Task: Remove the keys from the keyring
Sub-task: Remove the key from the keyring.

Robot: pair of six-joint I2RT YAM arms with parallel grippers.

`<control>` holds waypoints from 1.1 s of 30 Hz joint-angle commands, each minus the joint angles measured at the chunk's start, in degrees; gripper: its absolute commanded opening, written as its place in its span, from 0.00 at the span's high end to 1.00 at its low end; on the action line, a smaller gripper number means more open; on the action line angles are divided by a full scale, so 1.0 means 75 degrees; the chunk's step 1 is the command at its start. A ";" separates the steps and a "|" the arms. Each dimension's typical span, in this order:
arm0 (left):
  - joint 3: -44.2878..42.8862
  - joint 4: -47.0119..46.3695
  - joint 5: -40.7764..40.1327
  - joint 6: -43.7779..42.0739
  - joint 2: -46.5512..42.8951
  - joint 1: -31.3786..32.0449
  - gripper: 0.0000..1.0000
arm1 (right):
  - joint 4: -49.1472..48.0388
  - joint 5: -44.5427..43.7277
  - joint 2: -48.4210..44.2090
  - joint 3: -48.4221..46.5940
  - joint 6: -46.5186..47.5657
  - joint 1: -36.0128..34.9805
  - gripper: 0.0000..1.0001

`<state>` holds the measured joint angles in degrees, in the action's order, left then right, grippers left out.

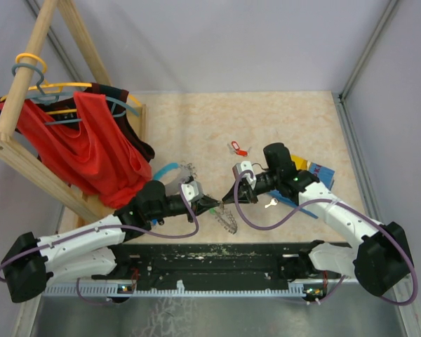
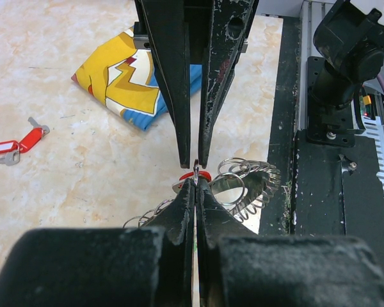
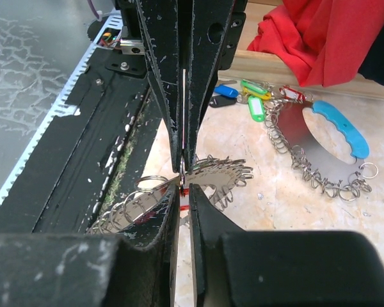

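Both arms meet tip to tip near the front edge of the table (image 1: 281, 119), right over the keyring (image 2: 253, 182). The left gripper (image 2: 196, 187) is squeezed together on one of its little silver loops, and the rest of the ring fans out just beside the tips. The right gripper (image 2: 194, 163) shows only a sliver of gap, with a red tag (image 2: 203, 174) right at its tips. Honestly can't tell if it's gripping anything. Two red keys lie loose, well apart.
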<state>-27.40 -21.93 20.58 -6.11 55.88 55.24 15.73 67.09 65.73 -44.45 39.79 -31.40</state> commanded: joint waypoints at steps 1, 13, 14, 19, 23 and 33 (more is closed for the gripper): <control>-0.0003 -0.0556 0.0119 0.0055 -0.0121 -0.0018 1.00 | -0.0283 0.0096 -0.0144 -0.0165 0.0165 -0.0113 0.91; 0.0084 -0.0413 -0.0020 0.0047 -0.0360 -0.0030 1.00 | 0.0085 -0.0096 -0.0264 -0.0378 0.0361 -0.0114 1.00; 0.0088 -0.0396 -0.0027 0.0051 -0.0397 -0.0030 1.00 | 0.0118 -0.0106 -0.0268 -0.0387 0.0389 -0.0114 1.00; 0.0148 -0.0366 -0.0061 0.0053 -0.0507 -0.0053 1.00 | 0.0211 -0.0170 -0.0264 -0.0391 0.0528 -0.0114 1.00; 0.0149 -0.0424 -0.0013 0.0081 -0.0467 -0.0065 1.00 | 0.0206 -0.0197 -0.0237 -0.0360 0.0554 -0.0136 1.00; 0.0294 -0.0617 -0.0202 0.0156 -0.0498 -0.0075 1.00 | 0.0055 -0.0436 -0.0218 -0.0438 0.0215 -0.0153 1.00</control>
<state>-26.09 -22.50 19.99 -5.80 53.23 54.98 17.87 64.05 65.56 -44.45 42.30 -31.86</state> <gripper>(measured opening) 0.006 0.006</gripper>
